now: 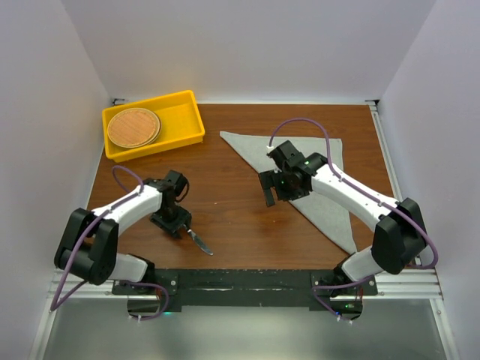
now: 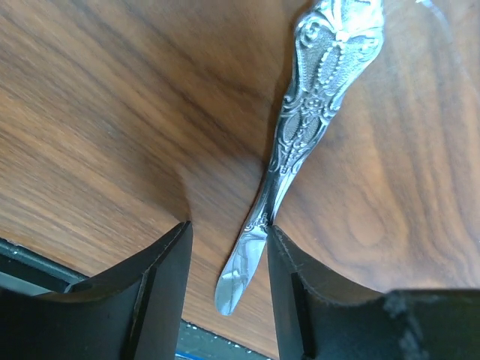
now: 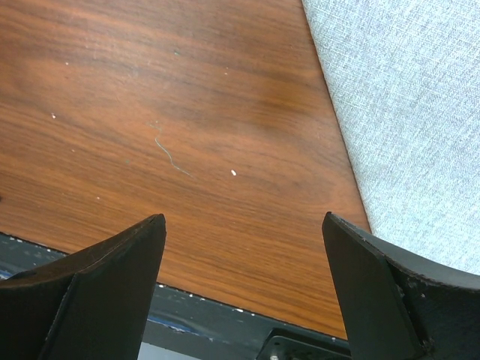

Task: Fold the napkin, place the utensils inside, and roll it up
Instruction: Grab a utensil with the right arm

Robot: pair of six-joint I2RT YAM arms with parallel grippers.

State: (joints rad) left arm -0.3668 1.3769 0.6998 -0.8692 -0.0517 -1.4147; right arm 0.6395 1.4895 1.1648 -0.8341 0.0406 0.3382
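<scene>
The grey napkin lies folded into a triangle on the right half of the table. It also shows in the right wrist view. A silver table knife lies flat on the wood near the front left; its ornate handle shows in the left wrist view. My left gripper is low over it, with jaws open on either side of the knife; the right finger touches the blade. My right gripper hangs open and empty just left of the napkin's edge. No other cutlery is in view.
A yellow tray at the back left holds a round brown woven disc. The black front rail runs along the near table edge, close to the knife's tip. White walls enclose the table.
</scene>
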